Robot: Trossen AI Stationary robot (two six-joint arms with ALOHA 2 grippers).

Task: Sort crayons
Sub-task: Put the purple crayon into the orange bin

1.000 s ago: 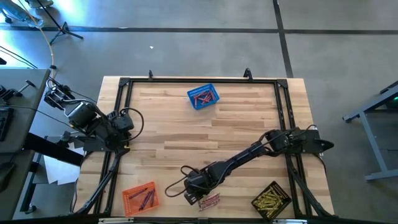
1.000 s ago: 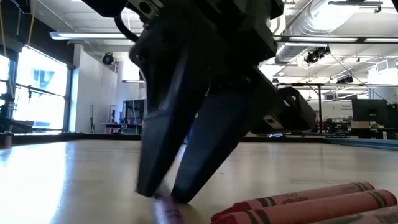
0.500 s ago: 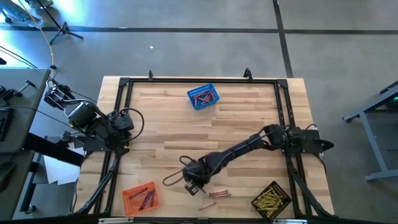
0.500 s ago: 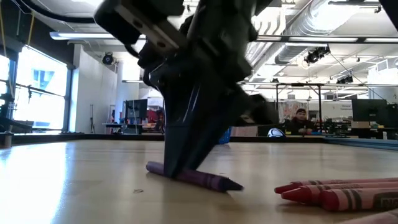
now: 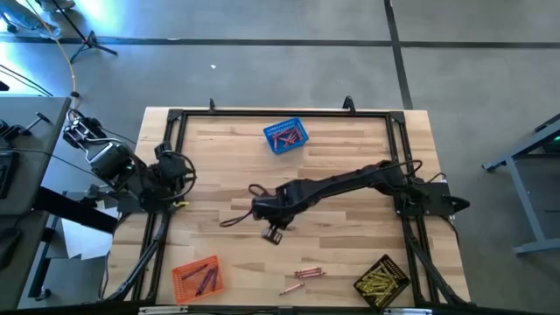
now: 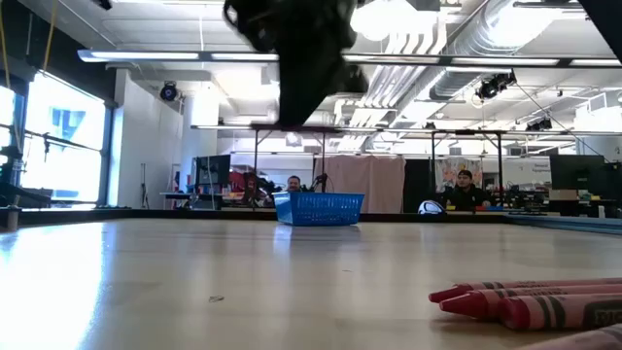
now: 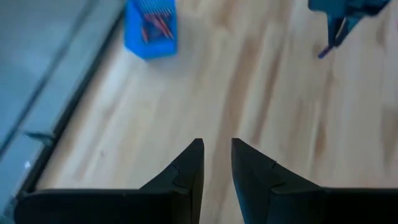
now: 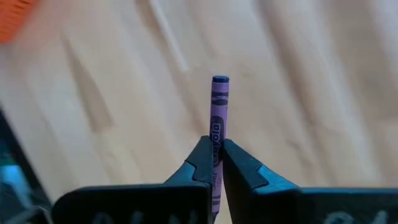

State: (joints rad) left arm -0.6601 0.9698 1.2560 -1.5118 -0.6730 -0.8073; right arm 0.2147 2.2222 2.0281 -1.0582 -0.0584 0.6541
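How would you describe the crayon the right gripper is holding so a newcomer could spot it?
Start at the wooden table and follow the right arm to the right gripper above its middle. Pinched there is the purple crayon, the only one off the table; the loose crayons lie flat.

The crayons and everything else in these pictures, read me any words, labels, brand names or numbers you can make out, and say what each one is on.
None can be read.
Purple crayon held in the right hand: dark print on its wrapper, too blurred to read.
Red crayons lying on the table: dark bands on the wrappers, no legible letters.
Blue basket: no lettering visible.
Posters in the room behind: too small to read.
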